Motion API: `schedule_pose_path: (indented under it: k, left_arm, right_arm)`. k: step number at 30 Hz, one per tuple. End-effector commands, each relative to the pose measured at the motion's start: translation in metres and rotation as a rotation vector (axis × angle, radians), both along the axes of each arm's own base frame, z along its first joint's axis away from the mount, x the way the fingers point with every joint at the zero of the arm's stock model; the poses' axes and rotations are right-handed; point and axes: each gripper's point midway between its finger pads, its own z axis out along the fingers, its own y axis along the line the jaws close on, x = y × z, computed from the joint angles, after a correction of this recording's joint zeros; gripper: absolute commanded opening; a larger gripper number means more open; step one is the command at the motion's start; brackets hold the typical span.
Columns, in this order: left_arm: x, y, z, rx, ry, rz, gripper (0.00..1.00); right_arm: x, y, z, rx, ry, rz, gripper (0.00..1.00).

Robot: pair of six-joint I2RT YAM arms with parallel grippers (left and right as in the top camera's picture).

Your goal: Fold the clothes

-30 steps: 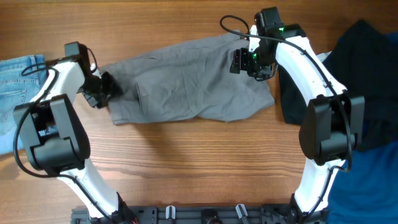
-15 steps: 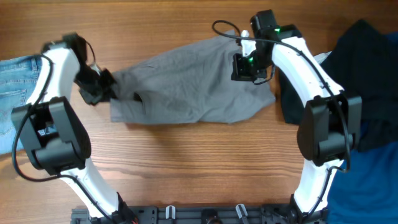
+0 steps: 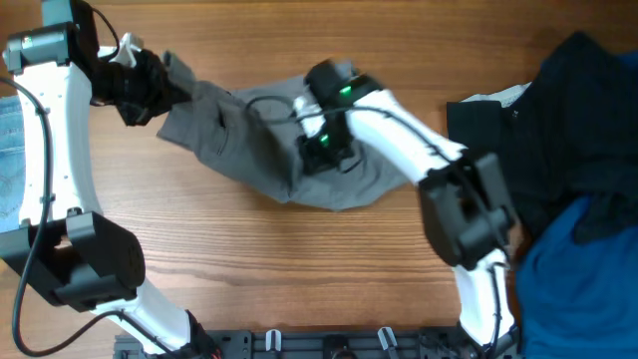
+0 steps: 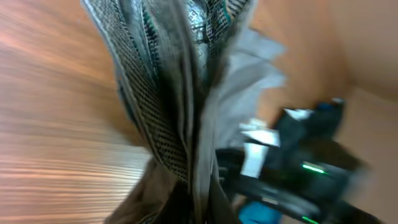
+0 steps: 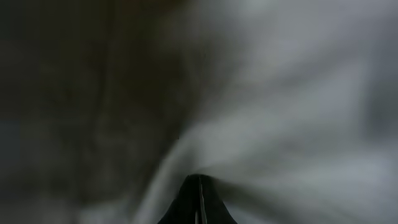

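Observation:
A grey garment (image 3: 249,130) lies bunched across the table's middle, with its left end lifted. My left gripper (image 3: 158,88) is at the upper left, shut on that left end. In the left wrist view the cloth (image 4: 186,93) hangs in folds with a mesh lining showing, and it hides the fingers. My right gripper (image 3: 322,152) is over the garment's middle, shut on a fold of the grey fabric. In the right wrist view the black fingertips (image 5: 193,193) meet with grey cloth (image 5: 280,124) all round.
A black garment (image 3: 583,120) is heaped at the right, with a blue one (image 3: 578,289) below it. Blue jeans (image 3: 10,150) show at the left edge. A white sheet (image 3: 498,97) peeks out beside the black heap.
Both grippers have shut on the grey garment. The right one has drawn its right edge a little leftward. The left one has pulled its end up.

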Motion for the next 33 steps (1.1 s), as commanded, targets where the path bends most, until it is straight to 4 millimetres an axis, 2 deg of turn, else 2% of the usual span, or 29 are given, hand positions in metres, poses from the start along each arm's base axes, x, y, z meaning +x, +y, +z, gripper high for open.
schedule_pose_path:
  k: [1,4,8,10,12,15,19,22,24,26,29,33]
  left_arm:
    - [0.002,-0.021,0.039,-0.125,-0.096,-0.011,0.04]
    - [0.003,-0.027,0.042,-0.124,-0.117,-0.028,0.04]
    - [0.008,-0.036,0.044,-0.117,-0.150,-0.057,0.04]
    - [0.009,-0.043,0.045,-0.117,-0.159,-0.078,0.04]
    - [0.008,-0.050,0.043,-0.105,-0.155,-0.094,0.04]
    - [0.006,-0.056,0.036,-0.047,-0.137,-0.111,0.04]
    - [0.002,-0.067,0.027,0.033,-0.120,-0.143,0.04]
    - [0.001,-0.077,0.023,0.077,-0.123,-0.173,0.04]
    - [-0.001,-0.087,0.022,0.089,-0.125,-0.197,0.04]
    - [-0.003,-0.105,0.022,0.090,-0.139,-0.244,0.04]
    - [-0.004,-0.126,0.021,0.088,-0.164,-0.293,0.04]
    - [-0.010,-0.158,0.015,0.112,-0.174,-0.365,0.04]
  right_arm:
    - [-0.027,0.041,-0.021,0.128,0.114,0.059,0.04]
    - [-0.036,0.069,-0.027,0.194,0.144,0.053,0.04]
    - [-0.049,0.104,-0.010,0.360,0.157,0.132,0.04]
    - [-0.046,0.108,-0.008,0.370,0.127,0.139,0.04]
    - [-0.033,0.099,-0.012,0.319,0.107,0.080,0.05]
    - [-0.005,0.068,-0.005,0.257,0.072,-0.013,0.06]
    - [0.034,0.016,0.030,0.253,0.012,-0.104,0.09]
    - [0.066,-0.045,0.049,0.176,-0.046,-0.233,0.09]
    - [0.077,-0.082,0.049,0.101,-0.058,-0.309,0.09]
    - [0.082,-0.129,0.041,0.011,-0.040,-0.372,0.09]
    - [0.079,-0.150,0.030,-0.026,-0.005,-0.379,0.09]
    - [0.069,-0.159,0.013,-0.070,0.034,-0.367,0.09]
